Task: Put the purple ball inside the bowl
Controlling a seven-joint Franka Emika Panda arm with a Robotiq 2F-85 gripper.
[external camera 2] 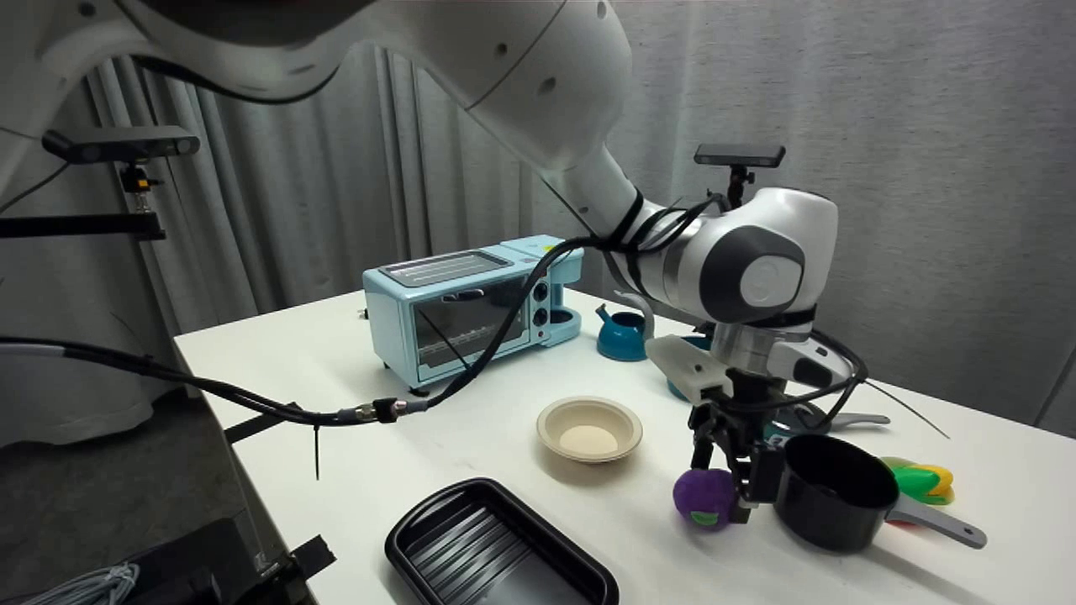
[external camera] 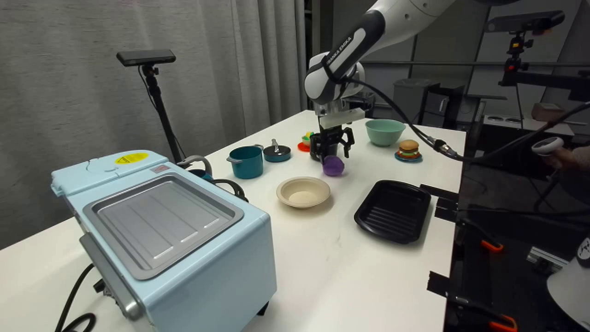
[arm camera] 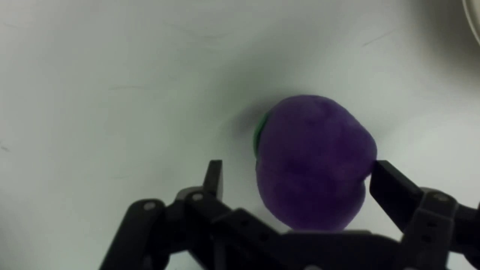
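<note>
The purple ball (external camera: 333, 166) rests on the white table and also shows in an exterior view (external camera 2: 701, 497) with a small green patch. My gripper (arm camera: 297, 165) points down with its jaws open around the ball. In the wrist view the ball (arm camera: 315, 157) lies between the fingers: the right fingertip appears to touch it, and a gap shows at the left finger. The shallow cream bowl (external camera: 303, 198) stands empty a short way from the ball, also in an exterior view (external camera 2: 588, 441). Only a bit of its rim (arm camera: 473, 20) shows at the wrist view's top right.
A black ribbed tray (external camera: 392, 212) lies near the bowl. A black saucepan (external camera 2: 836, 496) stands right beside the gripper. A teal pot (external camera: 247, 162), a lidded pan (external camera: 277, 153), a green bowl (external camera: 385, 133), a toy burger (external camera: 409, 150) and a blue toaster oven (external camera 2: 471, 307) stand around.
</note>
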